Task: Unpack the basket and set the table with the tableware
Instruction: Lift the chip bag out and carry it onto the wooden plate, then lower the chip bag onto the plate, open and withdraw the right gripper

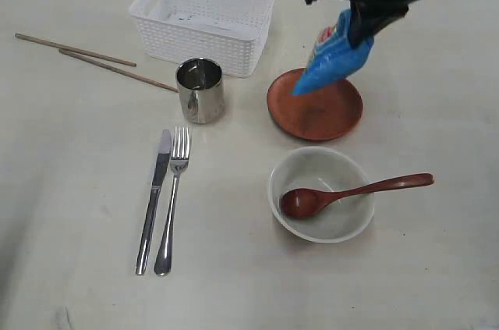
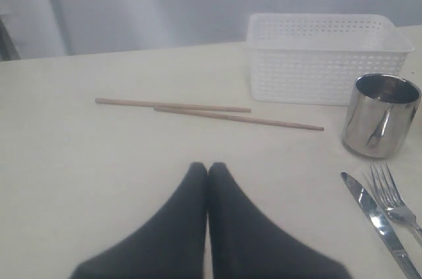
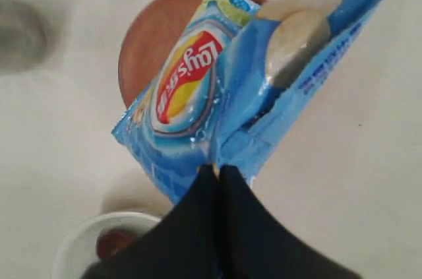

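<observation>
The white basket [image 1: 204, 20] stands at the back of the table [image 1: 78, 189]. My right gripper [image 1: 360, 32] is shut on the blue snack packet [image 1: 334, 61], which hangs over the brown plate [image 1: 315, 105]. In the right wrist view the packet [image 3: 224, 94] dangles from the gripper [image 3: 215, 170] above the plate [image 3: 148, 41]. The off-white bowl [image 1: 321, 193] holds the wooden spoon [image 1: 351, 192]. The steel cup [image 1: 200, 90], knife [image 1: 153, 199], fork [image 1: 173, 197] and two chopsticks [image 1: 93, 58] lie left of it. My left gripper [image 2: 208, 168] is shut and holds nothing, high over the table short of the chopsticks [image 2: 211, 111].
The basket [image 2: 324, 57] and cup [image 2: 380, 115] stand close together, with the knife [image 2: 379, 221] and fork [image 2: 394, 203] just in front. Bare tabletop lies at the front left and far right.
</observation>
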Robot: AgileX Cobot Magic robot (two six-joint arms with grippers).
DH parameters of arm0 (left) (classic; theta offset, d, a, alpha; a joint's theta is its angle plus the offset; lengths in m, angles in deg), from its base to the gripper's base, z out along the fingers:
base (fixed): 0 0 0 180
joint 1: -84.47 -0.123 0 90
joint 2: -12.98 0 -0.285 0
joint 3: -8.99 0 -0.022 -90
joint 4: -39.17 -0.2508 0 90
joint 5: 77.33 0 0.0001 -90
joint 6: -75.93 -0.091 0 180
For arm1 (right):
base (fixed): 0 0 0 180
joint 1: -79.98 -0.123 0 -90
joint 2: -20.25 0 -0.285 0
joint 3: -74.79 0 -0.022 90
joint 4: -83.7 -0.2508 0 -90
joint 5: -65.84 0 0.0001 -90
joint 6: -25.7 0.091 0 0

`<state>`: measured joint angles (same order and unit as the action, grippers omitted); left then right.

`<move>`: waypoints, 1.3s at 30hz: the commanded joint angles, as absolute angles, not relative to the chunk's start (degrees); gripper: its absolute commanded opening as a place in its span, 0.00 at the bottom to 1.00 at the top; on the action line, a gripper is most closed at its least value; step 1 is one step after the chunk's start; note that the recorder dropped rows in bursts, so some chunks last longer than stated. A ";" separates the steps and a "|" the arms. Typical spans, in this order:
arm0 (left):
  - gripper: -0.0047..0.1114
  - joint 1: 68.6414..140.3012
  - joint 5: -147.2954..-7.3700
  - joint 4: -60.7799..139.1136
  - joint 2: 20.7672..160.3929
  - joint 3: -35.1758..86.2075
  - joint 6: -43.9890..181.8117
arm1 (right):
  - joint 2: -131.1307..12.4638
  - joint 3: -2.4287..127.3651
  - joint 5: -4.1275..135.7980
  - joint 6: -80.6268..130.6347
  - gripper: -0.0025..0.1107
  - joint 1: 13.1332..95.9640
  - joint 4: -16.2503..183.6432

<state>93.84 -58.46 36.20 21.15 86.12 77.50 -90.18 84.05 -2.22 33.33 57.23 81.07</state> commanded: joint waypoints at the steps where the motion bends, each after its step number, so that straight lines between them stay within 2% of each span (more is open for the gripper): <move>1: 0.04 93.69 -58.94 36.32 20.77 86.21 77.72 | -89.15 76.25 5.98 27.60 0.02 57.48 74.69; 10: 0.04 93.69 -58.94 36.32 20.77 86.21 77.72 | -89.25 68.11 18.72 24.78 0.02 57.73 72.99; 19: 0.04 93.69 -58.94 36.32 20.77 86.21 77.72 | -89.14 67.44 21.41 16.96 0.02 57.53 70.38; 30: 0.04 93.69 -58.94 36.32 20.77 86.21 77.72 | -91.73 67.35 19.78 16.96 0.02 57.53 69.62; 33: 0.04 93.69 -58.94 36.32 20.77 86.21 77.72 | -91.73 67.35 19.91 17.06 0.13 57.53 70.18; 37: 0.04 93.69 -58.94 36.32 20.77 86.21 77.72 | -91.73 67.45 19.91 17.19 0.42 57.53 71.75; 39: 0.04 93.69 -58.94 36.32 20.77 86.21 77.72 | -91.73 67.45 19.91 20.07 0.50 57.53 74.03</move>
